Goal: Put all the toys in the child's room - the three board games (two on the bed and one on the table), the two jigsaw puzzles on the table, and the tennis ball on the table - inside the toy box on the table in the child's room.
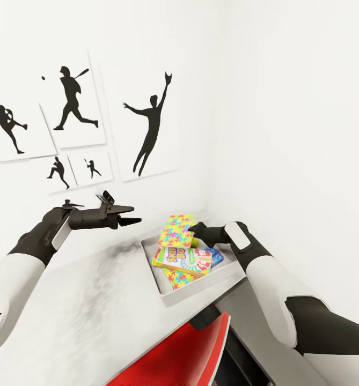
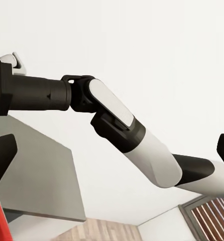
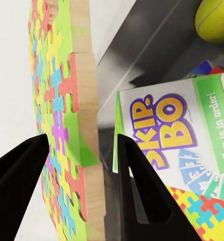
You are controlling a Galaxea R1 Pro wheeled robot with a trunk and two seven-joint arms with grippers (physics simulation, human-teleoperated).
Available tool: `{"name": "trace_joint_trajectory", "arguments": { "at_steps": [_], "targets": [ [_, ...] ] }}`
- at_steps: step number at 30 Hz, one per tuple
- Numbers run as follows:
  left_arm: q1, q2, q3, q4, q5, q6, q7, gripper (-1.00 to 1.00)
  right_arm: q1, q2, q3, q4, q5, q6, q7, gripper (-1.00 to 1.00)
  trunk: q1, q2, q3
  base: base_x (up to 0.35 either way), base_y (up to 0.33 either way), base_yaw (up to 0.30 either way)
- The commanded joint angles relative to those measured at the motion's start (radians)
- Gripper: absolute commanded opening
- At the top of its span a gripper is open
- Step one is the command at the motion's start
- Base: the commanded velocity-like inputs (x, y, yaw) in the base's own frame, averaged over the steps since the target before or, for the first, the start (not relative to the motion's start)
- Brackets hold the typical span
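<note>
Right fingers (image 3: pixel 82 186): set either side of a jigsaw puzzle (image 3: pixel 62 125) held on edge, gripping it over the toy box (image 1: pixel 222 281).
Left fingers (image 1: pixel 130 214): spread apart, holding nothing, above the table (image 1: pixel 93 316) and well apart from the box.
Toy box: on the table by the wall corner; inside lie a Skip-Bo board game (image 3: pixel 177 130), another puzzle (image 3: pixel 207 211) and the tennis ball (image 3: pixel 216 19).
</note>
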Motion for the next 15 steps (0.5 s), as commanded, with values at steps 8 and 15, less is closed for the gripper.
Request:
{"name": "trace_joint_trajectory", "arguments": {
  "at_steps": [8, 15],
  "targets": [
    [-0.001, 0.001, -0.003, 0.000, 0.000, 0.011, -0.006, 1.00, -0.001, 0.000, -0.002, -0.001, -0.012, 0.004, -0.010, -1.00, 0.001, -0.002, -0.016, 0.000, 0.000, 0.000],
    [-0.001, 0.000, -0.002, 0.000, 0.000, 0.011, -0.006, 1.00, -0.001, -0.001, -0.002, -0.001, -0.012, 0.004, -0.010, -1.00, 0.001, -0.002, -0.027, 0.000, 0.000, 0.000]
  ]
}}
